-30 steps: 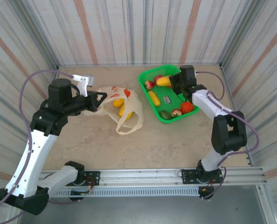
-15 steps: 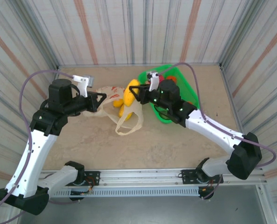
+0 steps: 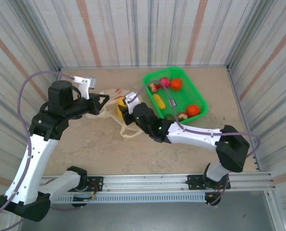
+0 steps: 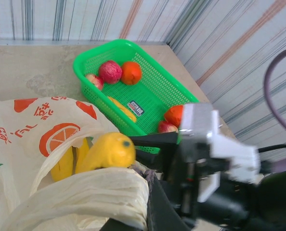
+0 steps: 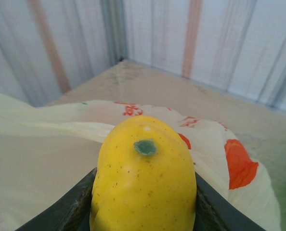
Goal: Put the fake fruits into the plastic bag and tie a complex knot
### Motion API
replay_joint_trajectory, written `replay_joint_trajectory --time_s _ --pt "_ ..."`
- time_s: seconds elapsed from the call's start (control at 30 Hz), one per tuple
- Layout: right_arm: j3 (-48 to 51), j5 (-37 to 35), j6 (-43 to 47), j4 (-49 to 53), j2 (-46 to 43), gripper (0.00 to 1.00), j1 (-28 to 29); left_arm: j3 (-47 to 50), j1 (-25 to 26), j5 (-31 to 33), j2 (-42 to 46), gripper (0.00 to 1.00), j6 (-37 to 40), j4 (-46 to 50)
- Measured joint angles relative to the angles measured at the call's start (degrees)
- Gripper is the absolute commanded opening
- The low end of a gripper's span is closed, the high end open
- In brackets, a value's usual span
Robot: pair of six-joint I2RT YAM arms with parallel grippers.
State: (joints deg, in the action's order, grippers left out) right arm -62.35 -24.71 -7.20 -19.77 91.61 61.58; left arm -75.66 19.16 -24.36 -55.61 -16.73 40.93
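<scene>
The cream plastic bag (image 3: 104, 98) printed with fruit slices lies at the left centre. My left gripper (image 3: 103, 101) is shut on its bunched handle (image 4: 85, 192), holding the mouth up. A yellow fruit (image 3: 120, 103) is clamped in my right gripper (image 3: 122, 110) right at the bag's mouth. Both black fingers (image 5: 68, 209) press that yellow fruit's (image 5: 143, 178) sides. Two yellow bananas (image 4: 68, 161) lie inside the bag (image 4: 32, 130), just beyond the held fruit (image 4: 109, 150). The bag's other handle hangs loose, with no knot.
The green basket (image 3: 201, 98) at the back right holds a red apple (image 3: 163, 82), an orange (image 3: 176, 83), a banana (image 3: 158, 101), a red fruit (image 3: 193, 109) and a dark green one (image 3: 169, 117). Striped walls enclose the table on three sides.
My right arm has swung from the green basket leftward to the bag's mouth, carrying the yellow fruit. The left gripper has kept hold of the bag handle, barely moving.
</scene>
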Motion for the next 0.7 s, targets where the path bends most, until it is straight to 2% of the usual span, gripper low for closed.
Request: replay_joint_trajectory --time_s 0.1,0.23,0.4,0.57,0.7 --pt "-0.07 -3.87 3.76 -2.89 3.23 0.48 0.79 -1.07 -0.02 -0.02 -0.11 0.0 0.0 -0.02" --pt "-1.01 -5.33 6.86 -4.79 6.69 0.5 1.2 -2.12 -0.02 -0.02 -0.76 0.0 0.0 -0.02" --pt "-5.4 -5.57 8.2 -3.28 11.17 0.81 1.4 -3.26 -0.04 0.0 -1.99 0.0 0.0 -0.02" --pt "-7.87 -5.46 8.11 -0.63 13.0 0.81 1.36 -3.26 -0.07 0.0 -2.32 0.0 0.0 0.0" --pt "-7.89 -4.7 7.45 0.85 12.83 0.75 0.68 -3.26 -0.07 0.02 -2.32 0.0 0.02 0.0"
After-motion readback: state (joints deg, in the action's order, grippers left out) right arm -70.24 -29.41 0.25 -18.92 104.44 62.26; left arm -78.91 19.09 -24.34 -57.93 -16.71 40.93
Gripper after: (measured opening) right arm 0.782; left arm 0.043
